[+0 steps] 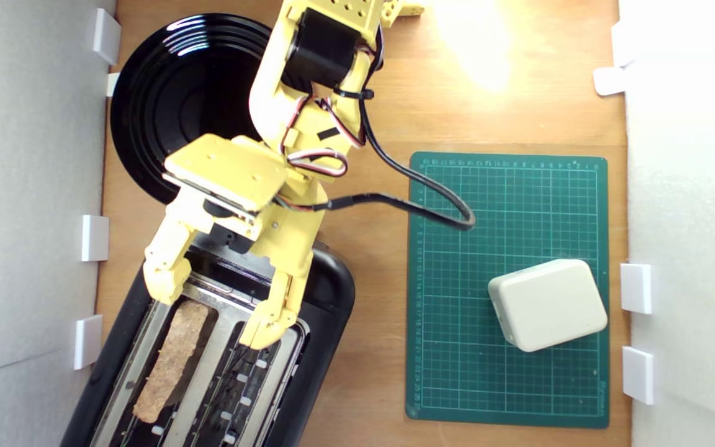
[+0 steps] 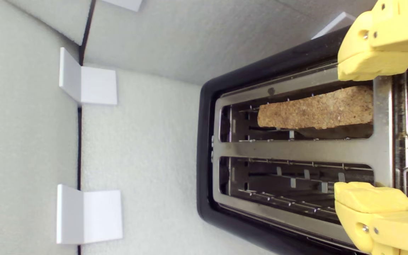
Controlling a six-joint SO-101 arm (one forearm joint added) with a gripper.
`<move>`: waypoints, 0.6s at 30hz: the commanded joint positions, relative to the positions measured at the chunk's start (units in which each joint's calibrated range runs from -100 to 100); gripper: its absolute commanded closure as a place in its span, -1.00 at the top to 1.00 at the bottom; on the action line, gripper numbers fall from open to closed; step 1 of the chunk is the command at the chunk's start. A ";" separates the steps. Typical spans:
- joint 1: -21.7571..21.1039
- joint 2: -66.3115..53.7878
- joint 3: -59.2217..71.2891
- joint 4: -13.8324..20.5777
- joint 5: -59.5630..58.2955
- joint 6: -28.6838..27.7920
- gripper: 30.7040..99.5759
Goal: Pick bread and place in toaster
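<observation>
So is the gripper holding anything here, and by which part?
Nothing: the gripper is open above the toaster, and the bread sits in a slot.

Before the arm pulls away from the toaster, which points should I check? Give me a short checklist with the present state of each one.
1. Bread sits in a slot of the toaster: ok, it stands on edge in the slot nearer the exterior view's left.
2. Gripper has let go: ok, jaws wide apart, nothing between them.
3. Fingers clear of the bread: ok, a gap shows in the wrist view.
4. Second slot free: ok, only wire guides visible.
5. Bread fully lowered: cannot tell, its crust shows near the slot opening.
6. Cable free of snags: ok, it loops loose over the green mat.
</observation>
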 commanded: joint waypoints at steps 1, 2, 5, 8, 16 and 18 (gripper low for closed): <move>-0.64 -17.05 -1.36 -4.84 -2.20 -0.81 0.79; -0.88 -19.79 -1.27 -6.74 -2.71 -1.64 0.79; -7.01 -28.03 -0.36 -11.63 -2.62 -5.99 0.79; -13.94 -32.27 -0.18 -12.36 -2.54 -14.04 0.79; -21.27 -42.01 18.61 -12.72 -2.79 -35.96 0.79; -22.40 -44.75 25.79 -12.81 -2.71 -38.58 0.79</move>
